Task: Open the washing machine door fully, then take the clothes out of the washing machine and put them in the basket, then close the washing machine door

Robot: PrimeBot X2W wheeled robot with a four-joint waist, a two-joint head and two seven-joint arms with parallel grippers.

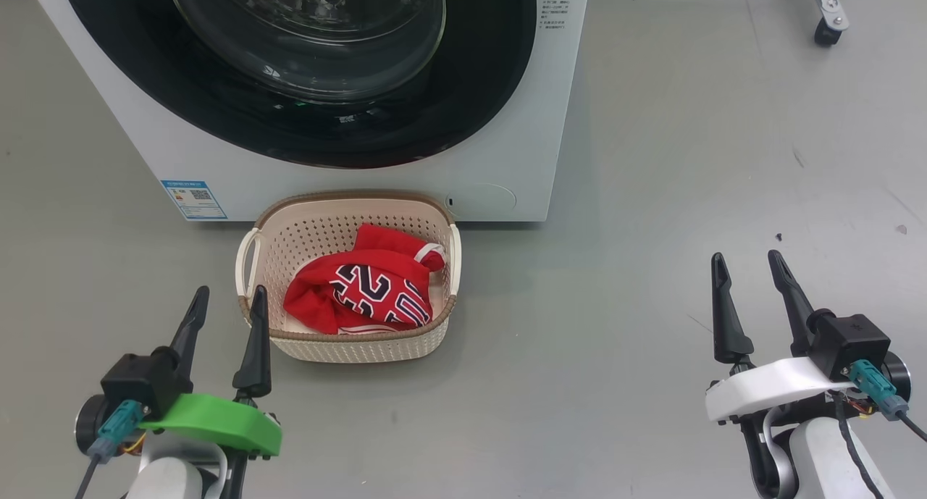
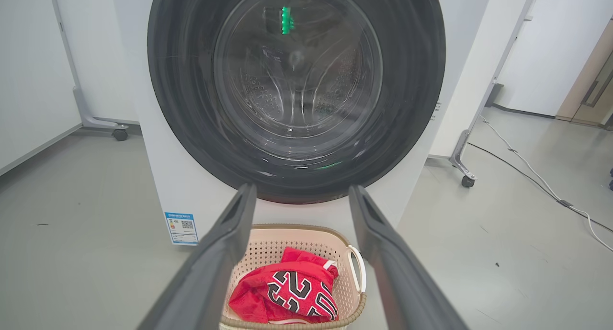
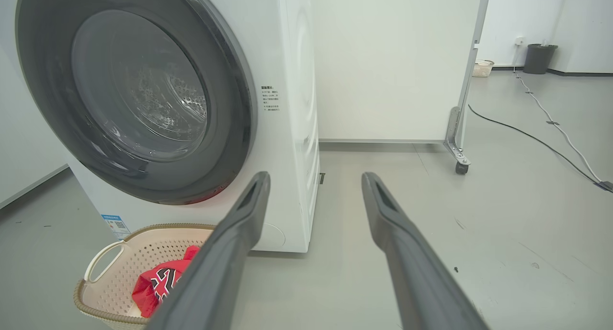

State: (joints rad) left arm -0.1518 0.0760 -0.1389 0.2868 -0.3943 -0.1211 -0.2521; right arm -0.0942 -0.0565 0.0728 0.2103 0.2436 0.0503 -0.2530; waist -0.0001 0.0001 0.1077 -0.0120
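1. The likeliest fault is an unlatched door. The large round washing machine door (image 1: 311,35), with its glossy black rim and clear bulging glass, lies flush against the big white boxy washing machine (image 1: 217,173) in all three views, but whether the catch has engaged cannot be told. A weak push would leave it free to swing out.
2. A second risk is the basket being knocked. The left gripper (image 1: 230,293) hovers just beside the near left corner of the small cream perforated plastic basket (image 1: 347,195), which has a brown woven-look rim. A careless forward sweep could hook a white side handle and drag or tip it.
3. The left gripper's dark fingers (image 1: 253,343) are spread apart and grasp nothing.
4. The right gripper (image 1: 745,256) is likewise released and empty, over the grey floor (image 1: 652,195) well to the basket's right.
5. The bright red basketball clothes (image 1: 369,289), with white trim and navy-and-white lettering, lie crumpled in a soft heap inside the basket. They sit below the rim, with nothing draped over the edge.
6. The basket stands on the floor, close against the machine's front and directly under the door, beside a small blue label (image 1: 193,198).
7. Through the glass the steel perforated drum looks empty, so the task appears essentially finished.
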